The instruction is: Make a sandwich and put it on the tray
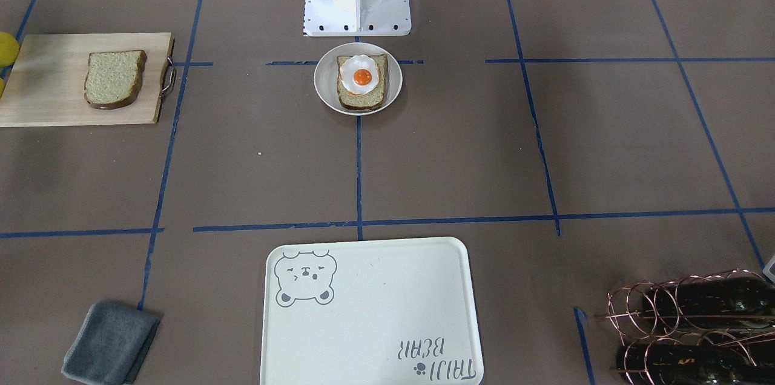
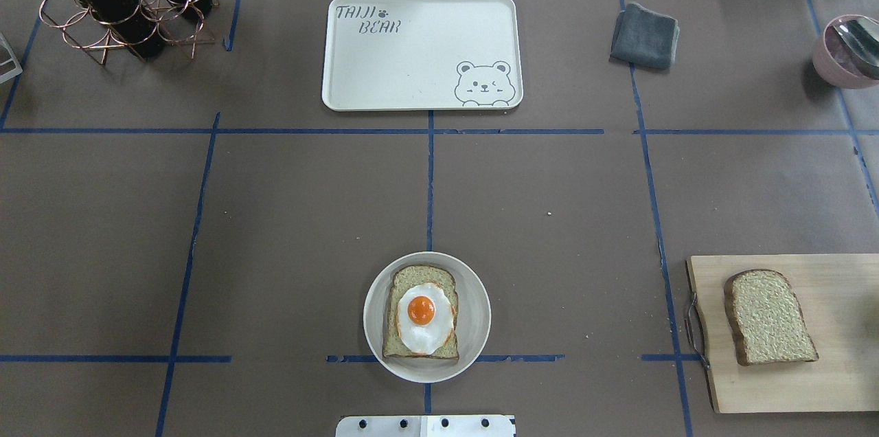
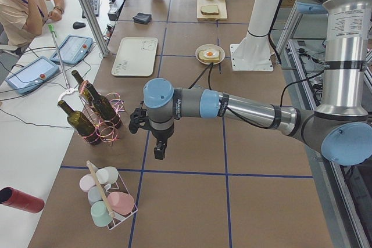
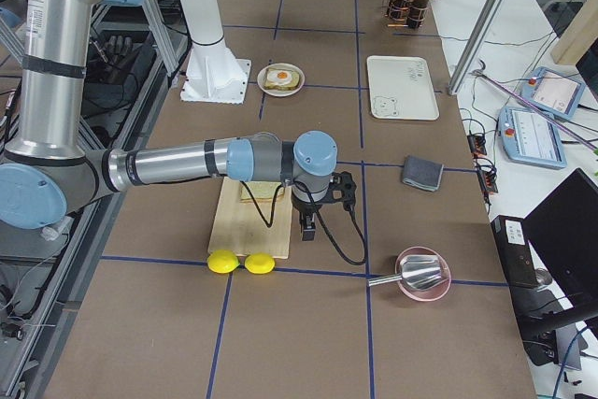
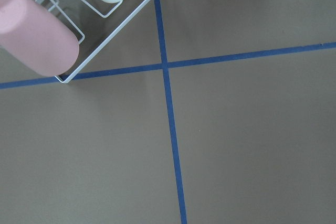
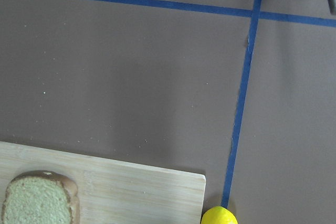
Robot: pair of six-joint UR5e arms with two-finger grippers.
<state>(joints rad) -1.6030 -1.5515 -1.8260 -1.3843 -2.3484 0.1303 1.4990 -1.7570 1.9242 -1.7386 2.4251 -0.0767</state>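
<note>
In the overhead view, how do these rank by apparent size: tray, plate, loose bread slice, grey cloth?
1. tray
2. plate
3. loose bread slice
4. grey cloth; it lies farther from the camera, so the last two are unsure.

Matt cream tray (image 2: 412, 59), wooden board (image 2: 845, 299), soft cloth (image 2: 644, 36)

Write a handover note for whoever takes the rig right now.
Left gripper: above bare table near the cups; open or shut unclear.
Right gripper: at the cutting board edge; open or shut unclear.
Plate holds one bread slice with the egg on top. Second slice lies on the cutting board. Tray has nothing on it.
Left: add second slice, move sandwich to tray.
</note>
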